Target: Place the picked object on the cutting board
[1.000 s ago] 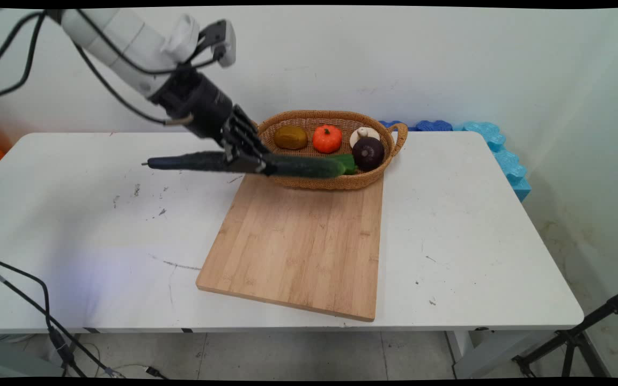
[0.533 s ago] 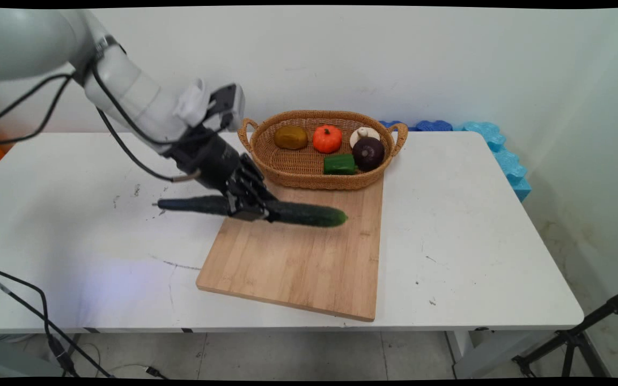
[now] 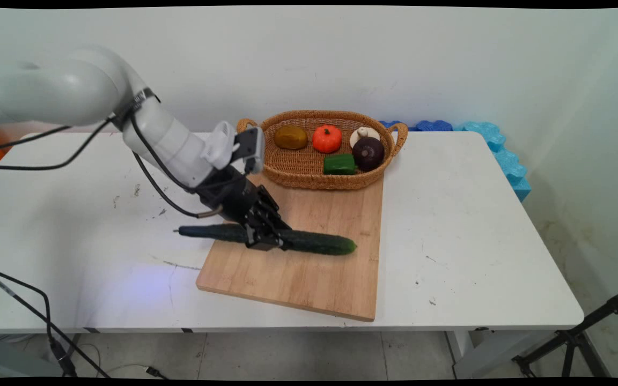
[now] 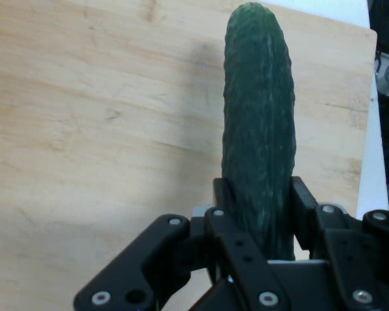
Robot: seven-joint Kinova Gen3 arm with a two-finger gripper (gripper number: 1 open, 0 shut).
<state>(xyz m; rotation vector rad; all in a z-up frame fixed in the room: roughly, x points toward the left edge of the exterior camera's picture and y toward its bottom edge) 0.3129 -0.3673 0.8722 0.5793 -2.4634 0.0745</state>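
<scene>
My gripper (image 3: 266, 238) is shut on a long dark green cucumber (image 3: 317, 243) near its middle, holding it level just above or on the wooden cutting board (image 3: 309, 273). Its stem end sticks out past the board's left edge over the table. In the hand view the cucumber (image 4: 258, 129) runs straight up between the fingers (image 4: 302, 207), with the board (image 4: 97, 142) close beneath it. I cannot tell whether the cucumber touches the board.
A wicker basket (image 3: 309, 177) stands behind the board, holding a brown fruit (image 3: 290, 137), an orange pumpkin (image 3: 326, 139), a white garlic (image 3: 363, 134), a dark purple fruit (image 3: 368, 153) and a green pepper (image 3: 339, 164). Blue foam (image 3: 502, 155) lines the table's far right edge.
The arm has carried the cucumber from in front of the basket down and toward the near side, lowering it to the middle of the cutting board. The grip has stayed shut.
</scene>
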